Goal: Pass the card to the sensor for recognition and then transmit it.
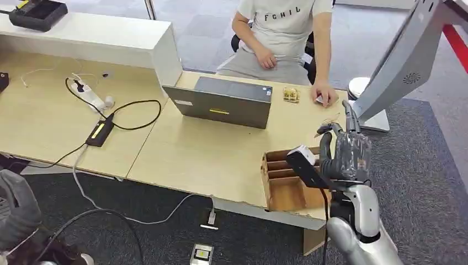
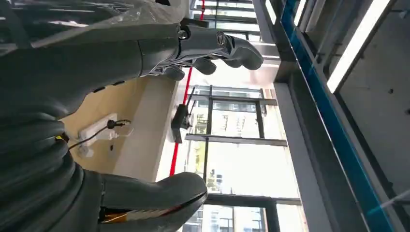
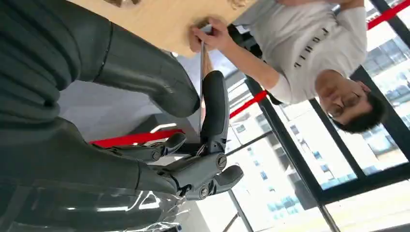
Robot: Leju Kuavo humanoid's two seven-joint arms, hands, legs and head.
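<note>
Grey carpet runs under a pale wooden bench point(image 1: 182, 149) that carries an open dark grey laptop point(image 1: 223, 101), a white power strip point(image 1: 88, 95) with a black cable, and a brown wooden compartment box point(image 1: 284, 179) at the near edge. A person in a light grey T-shirt point(image 1: 287, 27) sits at the far side with one hand point(image 1: 325, 96) resting on the bench top. The right hand point(image 1: 345, 149) is raised above the box, near the foot of a tilted grey monitor point(image 1: 403, 61). In the right wrist view its thumb point(image 3: 150, 79) and one dark finger point(image 3: 215, 108) pinch a thin flat card point(image 3: 201, 87), seen edge-on and standing upright between them, while the other fingers curl in below. The left hand point(image 2: 208, 53) shows in the left wrist view, its fingers bent and apart from the thumb point(image 2: 159, 191), with nothing between them.
</note>
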